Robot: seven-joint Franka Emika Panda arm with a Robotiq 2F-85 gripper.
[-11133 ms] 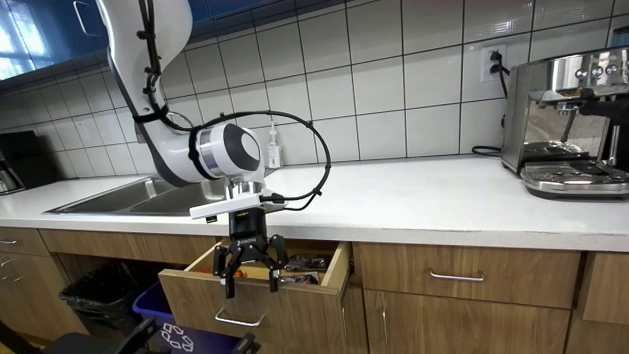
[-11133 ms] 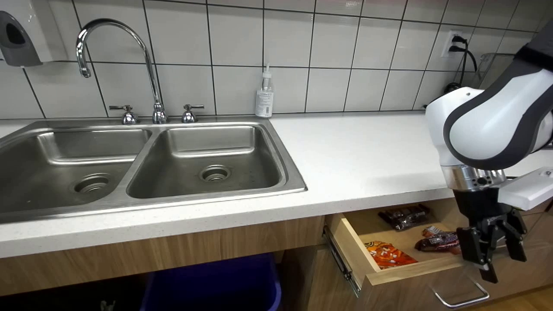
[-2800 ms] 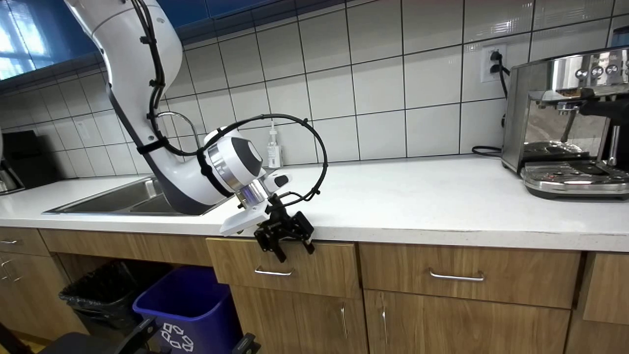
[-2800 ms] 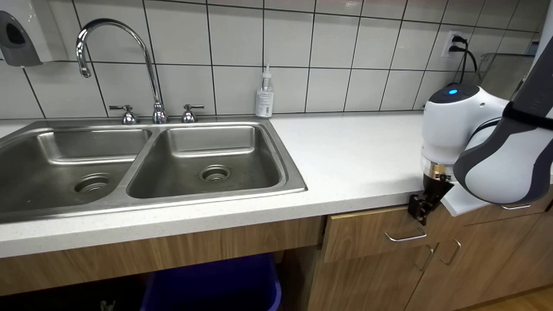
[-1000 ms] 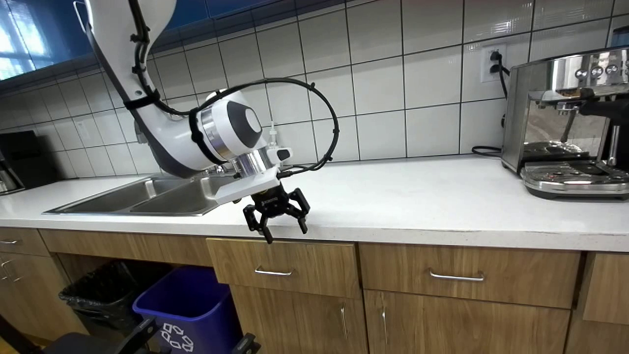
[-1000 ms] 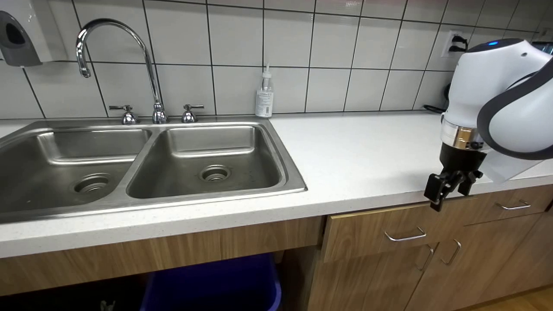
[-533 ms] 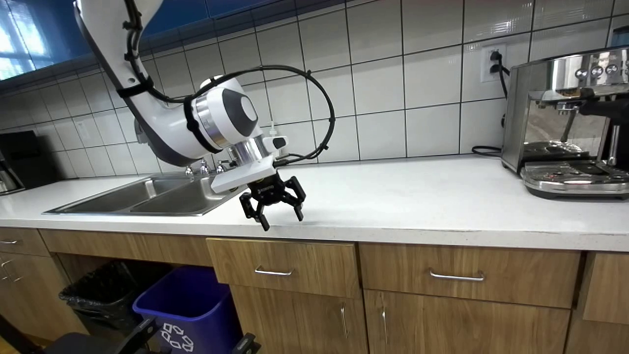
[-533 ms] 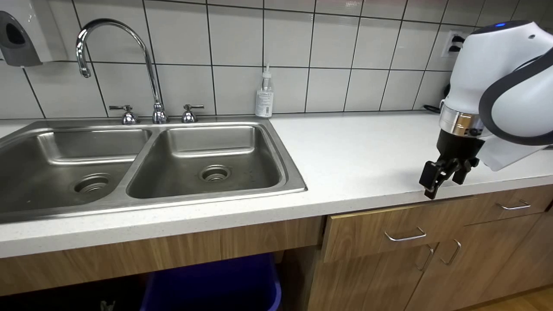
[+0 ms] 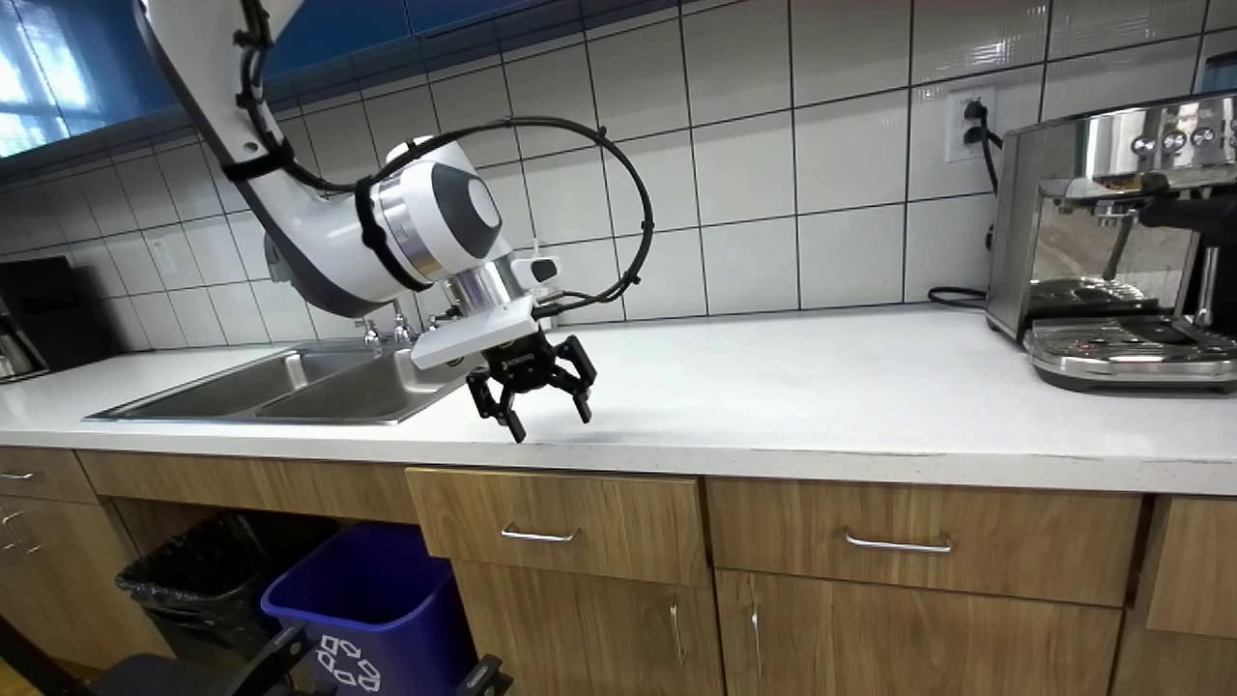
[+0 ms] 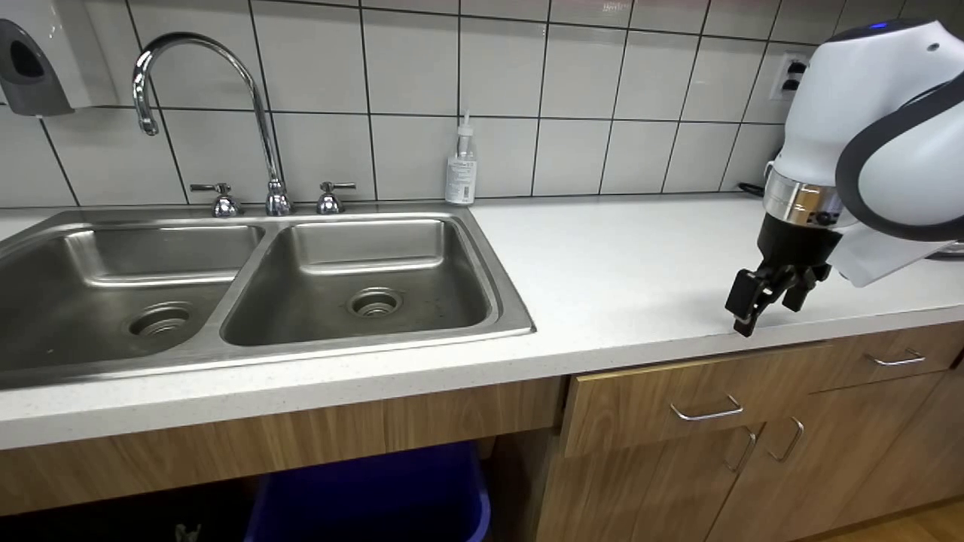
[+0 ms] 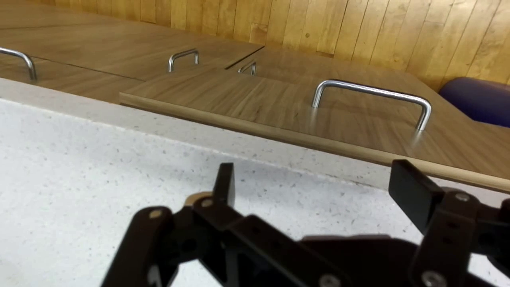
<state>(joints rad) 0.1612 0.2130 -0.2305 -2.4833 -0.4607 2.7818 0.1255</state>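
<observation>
My pincer [image 9: 552, 425] is hanging released above the counter [image 9: 821, 377], near a wooden drawer [image 9: 618, 507].
In an exterior view the drawer is facing outward at lower centre, its long axis running left to right; in the wrist view its handle [image 11: 370, 90] is slanting down toward the right. A black bag [image 9: 203, 561] is lining the bin [image 9: 213, 633] at an exterior view's lower left, with a blue bin [image 9: 416, 633] standing beside it, while a two-basin sink [image 10: 491, 271] is filling an exterior view's left side.
</observation>
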